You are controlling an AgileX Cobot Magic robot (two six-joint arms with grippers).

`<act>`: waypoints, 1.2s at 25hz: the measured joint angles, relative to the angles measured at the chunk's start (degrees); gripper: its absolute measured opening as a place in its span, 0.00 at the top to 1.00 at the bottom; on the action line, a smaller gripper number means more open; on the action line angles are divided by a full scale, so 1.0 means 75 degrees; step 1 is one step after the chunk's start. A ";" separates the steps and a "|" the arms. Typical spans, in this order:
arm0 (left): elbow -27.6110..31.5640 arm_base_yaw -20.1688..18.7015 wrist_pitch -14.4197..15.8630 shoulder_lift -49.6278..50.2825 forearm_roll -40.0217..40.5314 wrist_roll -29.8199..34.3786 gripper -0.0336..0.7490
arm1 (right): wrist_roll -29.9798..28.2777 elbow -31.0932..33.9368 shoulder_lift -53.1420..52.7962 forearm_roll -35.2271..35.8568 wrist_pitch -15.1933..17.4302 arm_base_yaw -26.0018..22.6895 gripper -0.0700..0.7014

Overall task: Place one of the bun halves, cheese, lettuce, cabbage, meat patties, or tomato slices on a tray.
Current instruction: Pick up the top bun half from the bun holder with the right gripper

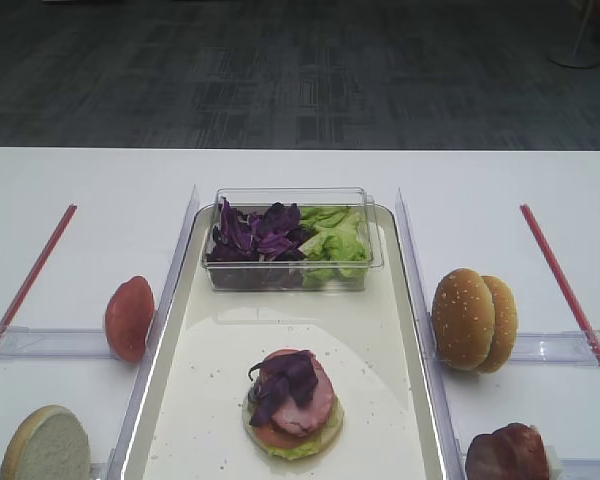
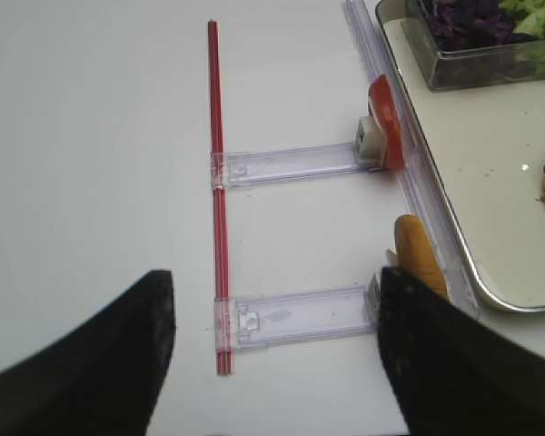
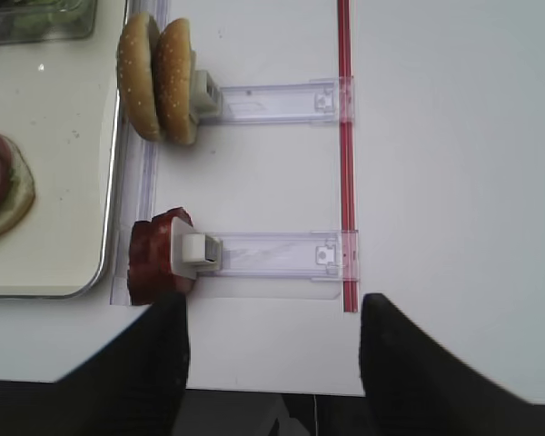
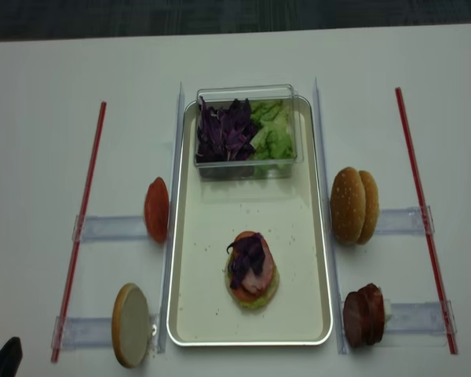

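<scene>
The cream tray (image 1: pixel 190 380) (image 4: pixel 196 306) lies mid-table and carries a stack (image 1: pixel 292 403) (image 4: pixel 251 269) of bun base, lettuce, tomato, meat and cabbage. Right of it stand two sesame bun halves (image 1: pixel 473 318) (image 3: pixel 159 77) and the meat patties (image 1: pixel 507 452) (image 3: pixel 154 254). The tomato slices (image 1: pixel 130 318) (image 2: pixel 384 123) stand left of the tray. Cheese is out of view. My right gripper (image 3: pixel 272 318) hovers open at the near table edge, just right of the patties. Open too, my left gripper (image 2: pixel 274 300) hovers short of a clear holder (image 2: pixel 300 313) beside a pale bun half (image 2: pixel 420 263).
A clear box (image 1: pixel 290 270) at the tray's far end holds purple cabbage (image 1: pixel 255 232) and green lettuce (image 1: pixel 337 235). Red strips (image 1: pixel 565 290) (image 1: pixel 30 280) run along both sides. Clear holders (image 3: pixel 272 254) prop up the food on edge.
</scene>
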 joint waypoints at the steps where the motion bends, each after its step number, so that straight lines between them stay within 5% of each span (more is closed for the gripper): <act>1: 0.0000 0.0000 0.0000 0.0000 0.0000 0.0000 0.39 | 0.0000 -0.0029 0.0131 0.0056 0.0000 0.0000 0.33; 19: 0.0000 0.0000 0.0000 0.0000 0.0017 -0.0030 0.39 | -0.0122 -0.0224 0.3141 0.0426 -0.0151 0.0000 0.33; 30: 0.0000 0.0000 0.0000 0.0000 0.0017 -0.0035 0.39 | -0.0291 -0.1138 0.4468 0.0426 -0.0196 0.0000 0.33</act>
